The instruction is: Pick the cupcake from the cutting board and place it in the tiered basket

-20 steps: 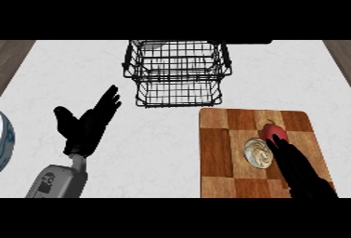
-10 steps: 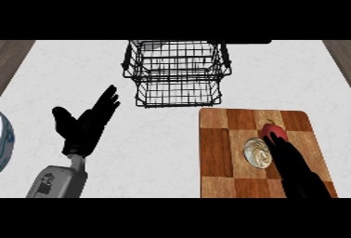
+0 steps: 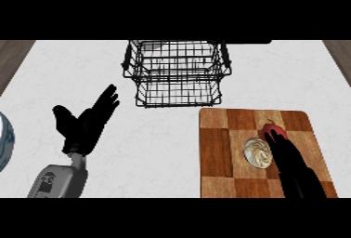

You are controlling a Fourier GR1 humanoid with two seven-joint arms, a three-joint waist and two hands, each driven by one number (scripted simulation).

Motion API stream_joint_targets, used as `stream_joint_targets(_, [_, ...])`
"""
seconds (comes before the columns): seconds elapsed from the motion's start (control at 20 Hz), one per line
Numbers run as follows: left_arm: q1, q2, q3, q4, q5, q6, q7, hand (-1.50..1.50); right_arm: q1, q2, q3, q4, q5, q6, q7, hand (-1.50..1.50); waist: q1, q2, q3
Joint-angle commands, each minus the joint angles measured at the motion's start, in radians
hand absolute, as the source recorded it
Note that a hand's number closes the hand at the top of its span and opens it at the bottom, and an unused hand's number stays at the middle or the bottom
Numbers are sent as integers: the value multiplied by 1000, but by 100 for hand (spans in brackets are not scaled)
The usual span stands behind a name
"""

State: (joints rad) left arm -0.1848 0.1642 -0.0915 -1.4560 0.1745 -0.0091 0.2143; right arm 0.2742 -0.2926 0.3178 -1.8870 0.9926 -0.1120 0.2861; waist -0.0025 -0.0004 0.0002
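A cupcake [image 3: 256,152] with pale swirled frosting sits near the middle of the checkered wooden cutting board [image 3: 223,153]. My right hand [image 3: 288,155] lies over the board just right of the cupcake, fingers straight and pointing away, touching or nearly touching its right side. A red object [image 3: 269,127] peeks out beyond the fingertips. The black wire tiered basket [image 3: 176,74] stands behind the board at the counter's back centre. My left hand [image 3: 86,123] rests open at the left, fingers up, away from everything.
The white counter [image 3: 158,153] spreads between the left hand and the board. A bluish plate rim [image 3: 4,144] shows at the left edge. Dark wood shows at the far corners [image 3: 14,51].
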Motion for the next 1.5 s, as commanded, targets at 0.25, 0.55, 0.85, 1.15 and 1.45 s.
stream_joint_targets(0.25, [-27,-37,23,-9,-11,-25,56,0,-27,40,-88,126,-54,-64,-132,-150,-1,0,0])
stream_joint_targets(0.55, [-49,-21,79,51,-22,-55,-3,0,-95,112,-71,205,-9,-53,-114,-150,-1,0,0])
stream_joint_targets(0.85, [-26,-57,44,-14,-63,-30,56,0,-218,128,-164,359,-53,-43,-158,-150,3,0,0])
stream_joint_targets(1.15, [52,-47,52,-42,-60,-74,10,0,-239,136,-175,418,-32,-45,-184,-150,4,0,0])
stream_joint_targets(1.45, [-35,-50,89,6,-41,-65,35,0,-241,131,-166,504,-85,-61,-348,150,0,3,0])
